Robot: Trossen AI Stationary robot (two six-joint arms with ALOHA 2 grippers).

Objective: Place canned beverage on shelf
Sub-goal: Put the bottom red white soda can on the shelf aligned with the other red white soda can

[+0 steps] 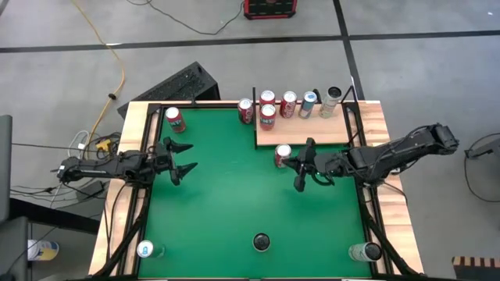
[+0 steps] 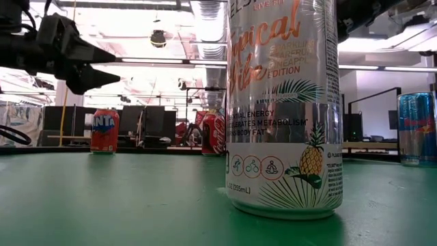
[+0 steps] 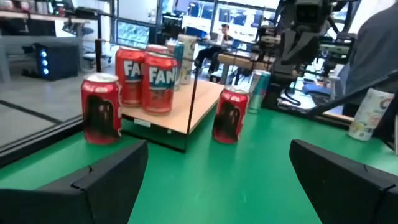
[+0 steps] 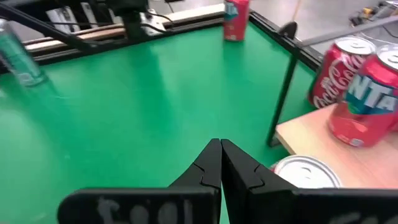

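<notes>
The shelf [image 1: 308, 131], a pale wooden board with thin black posts, is seen at the far right part of the green table [image 1: 226, 211]. On it several cans are standing upright: two red Fanta cans [image 1: 268, 115] one in front of the other, another red can [image 1: 289, 104], a blue-and-silver can [image 1: 308, 104] and a pale can [image 1: 333, 101]. A red cola can [image 1: 246, 111] stands on the green surface just beside the shelf's left edge.

A red canned beverage [image 1: 283, 155] is placed on the table just in front of the shelf's near edge, not on the board. The right gripper [image 1: 301, 165] is held beside it with its fingers pressed together on nothing; whether a finger touches the can is hard to judge from above.

The left gripper [image 1: 181, 158] hovers over the table's left side, fingers spread wide and empty. Another red can [image 1: 175, 119] stands near the far left corner (three more cans are lined along the near edge).
</notes>
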